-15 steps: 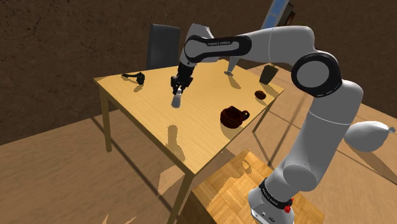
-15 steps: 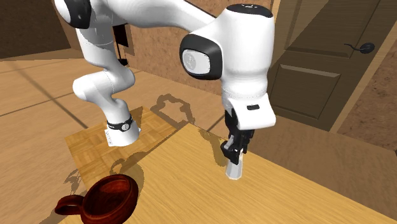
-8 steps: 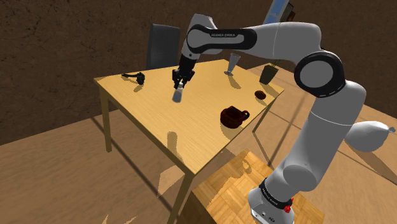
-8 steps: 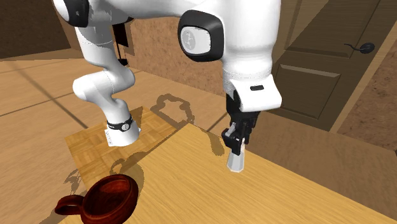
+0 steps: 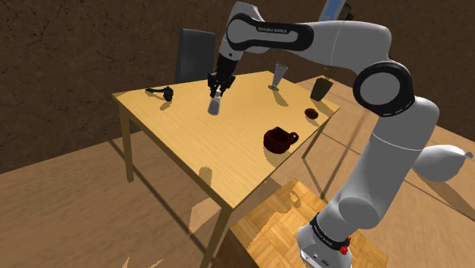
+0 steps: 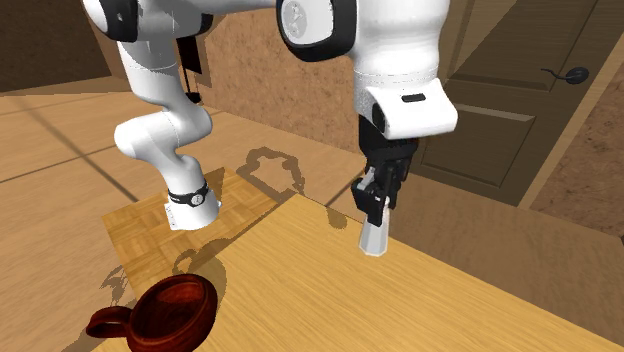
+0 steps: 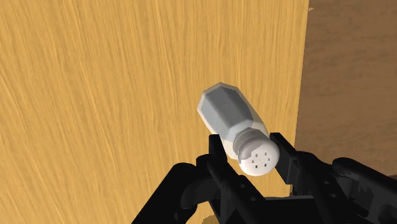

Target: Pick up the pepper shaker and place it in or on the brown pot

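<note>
**Tool.** The black tool (image 6: 376, 203) is clenched on the pepper shaker (image 6: 373, 238). In the wrist view its two fingers (image 7: 219, 153) clasp the shaker's white, perforated cap from either side. The faceted grey-white body projects beyond the fingertips.

**Task item.** The pepper shaker hangs below the tool, cap uppermost and body slightly tilted. In the shoulder view it is in the air over the near half of the tabletop (image 5: 190, 141) and does not touch the surface. In the second exterior view it hangs close to the tabletop's far edge.

**Receiving vessel.** The brown pot (image 5: 278, 140) stands upright on the tabletop, with its handle pointing towards the shoulder view's right. It is well apart from the shaker and nearer the stand (image 5: 326, 245). In the second exterior view its interior is dark reddish-brown and nothing can be seen inside it.

**Other items on the tabletop.**
- A small dark object (image 5: 161, 93) lies at the far corner.
- A stemmed glass (image 5: 278, 76) stands along the far side.
- A dark container (image 5: 320, 88) also stands along the far side.
- A small dark round item (image 5: 310, 113) lies near the container.

**Surroundings.**
- A dark chair (image 5: 194, 53) stands behind the tabletop.
- The second exterior view shows a dark panelled door (image 6: 500, 95) behind the arm.
- The floor is wooden.
</note>
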{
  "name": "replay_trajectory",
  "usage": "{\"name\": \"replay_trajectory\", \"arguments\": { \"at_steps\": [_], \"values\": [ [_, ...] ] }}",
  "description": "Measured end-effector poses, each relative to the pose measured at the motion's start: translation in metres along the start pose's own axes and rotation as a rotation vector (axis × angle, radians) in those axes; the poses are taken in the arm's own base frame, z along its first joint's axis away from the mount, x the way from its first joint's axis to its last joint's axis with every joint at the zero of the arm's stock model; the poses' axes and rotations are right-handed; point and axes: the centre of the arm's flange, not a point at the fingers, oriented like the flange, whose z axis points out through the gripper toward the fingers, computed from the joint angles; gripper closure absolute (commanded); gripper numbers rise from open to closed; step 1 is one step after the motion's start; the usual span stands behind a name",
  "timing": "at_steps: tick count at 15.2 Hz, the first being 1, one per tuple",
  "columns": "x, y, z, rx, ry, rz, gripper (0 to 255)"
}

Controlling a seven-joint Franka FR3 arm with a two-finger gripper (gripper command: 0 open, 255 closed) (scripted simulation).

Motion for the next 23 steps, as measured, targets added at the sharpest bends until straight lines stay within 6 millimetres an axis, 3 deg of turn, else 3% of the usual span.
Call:
{"name": "replay_trajectory", "arguments": {
  "at_steps": [3, 5, 23],
  "values": [
    [0.002, -0.002, -0.015, 0.000, 0.000, 0.000, 255],
    [-0.009, 0.010, -0.021, 0.000, 0.000, 0.000, 255],
    [-0.151, 0.191, -0.071, -0.001, 0.000, 0.001, 255]
  ]
}}
